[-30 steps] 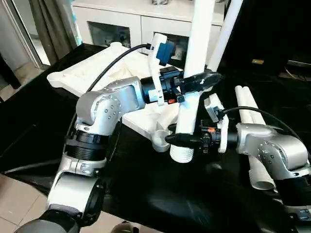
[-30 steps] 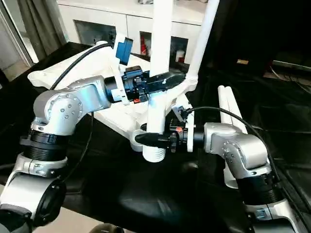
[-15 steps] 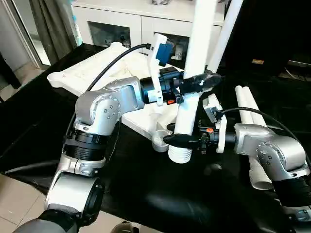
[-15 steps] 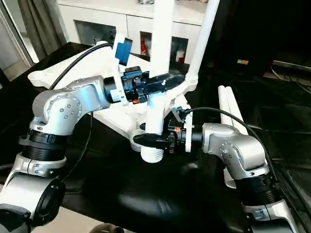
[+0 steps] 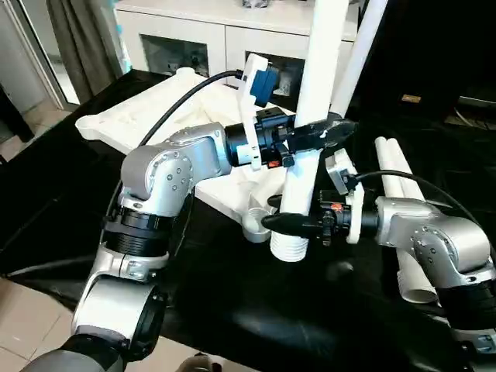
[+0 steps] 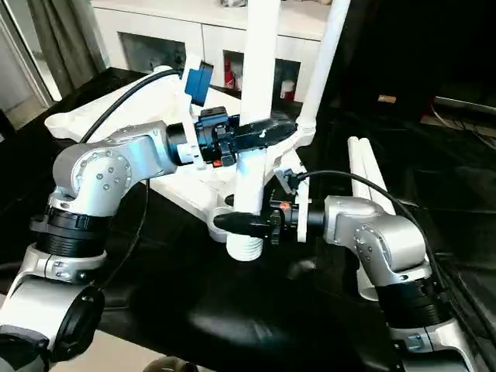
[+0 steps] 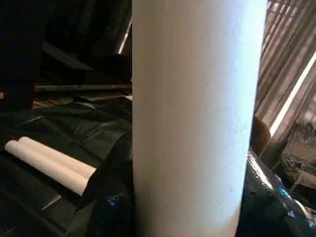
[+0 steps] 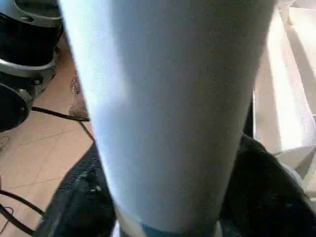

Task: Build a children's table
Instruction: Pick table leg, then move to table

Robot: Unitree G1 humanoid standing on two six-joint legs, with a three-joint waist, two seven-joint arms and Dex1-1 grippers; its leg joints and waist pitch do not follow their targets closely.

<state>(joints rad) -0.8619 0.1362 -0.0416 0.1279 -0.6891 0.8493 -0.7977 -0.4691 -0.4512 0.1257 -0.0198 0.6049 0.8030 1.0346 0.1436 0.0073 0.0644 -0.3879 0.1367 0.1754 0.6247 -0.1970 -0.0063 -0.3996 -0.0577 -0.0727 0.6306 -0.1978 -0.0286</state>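
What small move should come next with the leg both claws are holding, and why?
Probably ease the leg toward the open corner socket of the tabletop and lower it. The left claw and right claw hold it nearly upright, and its ribbed end hangs beside that socket, not over it.

No legible text, label, brand or number was found on anything in view. A small yellowish tag (image 5: 411, 98) beyond the upright leg (image 5: 310, 132) was unreadable.
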